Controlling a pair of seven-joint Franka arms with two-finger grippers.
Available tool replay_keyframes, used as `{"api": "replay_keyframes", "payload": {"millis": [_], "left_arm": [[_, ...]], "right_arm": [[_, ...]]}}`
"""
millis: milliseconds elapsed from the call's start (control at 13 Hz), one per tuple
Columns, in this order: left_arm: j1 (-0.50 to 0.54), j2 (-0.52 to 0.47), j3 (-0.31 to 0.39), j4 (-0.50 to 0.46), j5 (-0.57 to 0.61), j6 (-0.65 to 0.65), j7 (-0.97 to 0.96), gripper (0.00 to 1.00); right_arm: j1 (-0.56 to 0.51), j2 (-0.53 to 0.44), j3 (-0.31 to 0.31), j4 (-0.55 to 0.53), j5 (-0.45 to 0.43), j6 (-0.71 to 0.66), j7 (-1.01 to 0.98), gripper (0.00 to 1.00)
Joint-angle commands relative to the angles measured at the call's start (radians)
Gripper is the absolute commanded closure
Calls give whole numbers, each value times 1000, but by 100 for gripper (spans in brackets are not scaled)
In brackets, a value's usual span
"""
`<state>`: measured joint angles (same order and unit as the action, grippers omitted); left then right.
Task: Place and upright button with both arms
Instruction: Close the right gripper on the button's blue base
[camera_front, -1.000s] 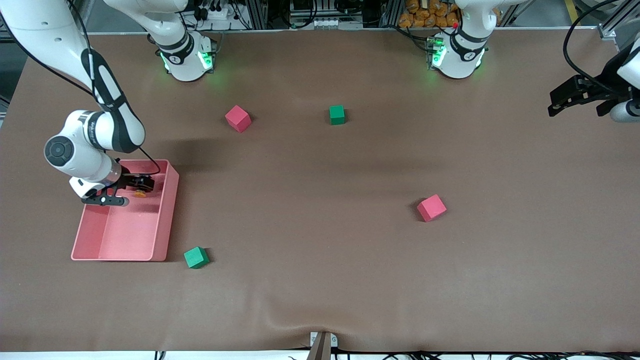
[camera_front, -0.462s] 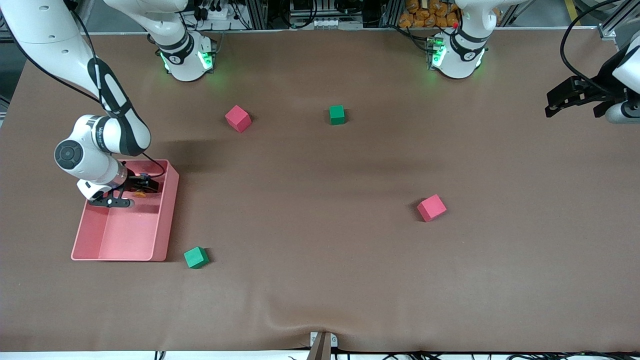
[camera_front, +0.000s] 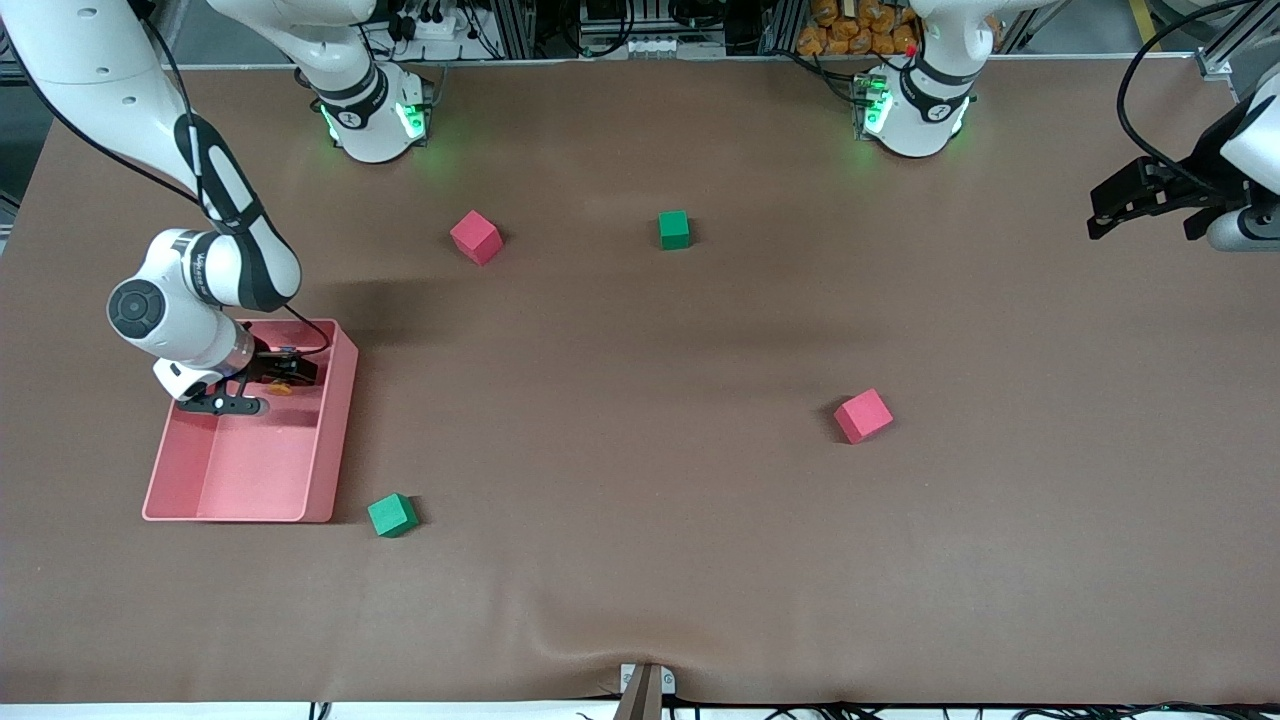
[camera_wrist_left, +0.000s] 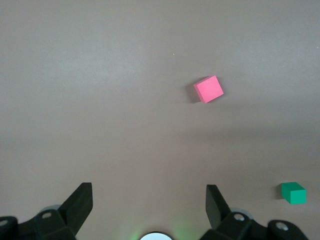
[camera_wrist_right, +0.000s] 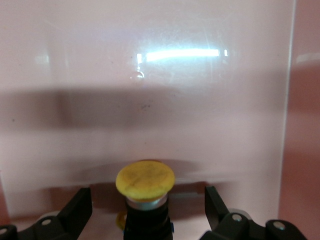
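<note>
Both sets of fingers are open; I'd centre the right gripper (camera_wrist_right: 145, 215) on the button (camera_wrist_right: 145, 181) in the pink bin (camera_front: 330, 440) before squeezing, while the left gripper (camera_front: 1150, 200) waits over the bench's (camera_front: 640, 500) three o'clock edge.

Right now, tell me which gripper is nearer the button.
Right. The right gripper is down in the pink tray with its open fingers on either side of the button. The left gripper waits open over the left arm's end of the table.
</note>
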<state>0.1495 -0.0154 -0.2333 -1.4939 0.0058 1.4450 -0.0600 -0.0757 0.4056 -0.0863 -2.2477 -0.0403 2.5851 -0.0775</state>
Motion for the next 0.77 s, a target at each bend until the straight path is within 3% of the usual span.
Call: {"api": "replay_keyframes", "payload": {"millis": [0, 692], "left_arm": [[-1, 0, -3, 6, 3, 12, 0, 0], [2, -15, -4, 4, 2, 6, -4, 0]], "right_arm": [[-12, -65, 7, -24, -13, -48, -15, 0], [-24, -56, 7, -35, -13, -95, -15, 0]]}}
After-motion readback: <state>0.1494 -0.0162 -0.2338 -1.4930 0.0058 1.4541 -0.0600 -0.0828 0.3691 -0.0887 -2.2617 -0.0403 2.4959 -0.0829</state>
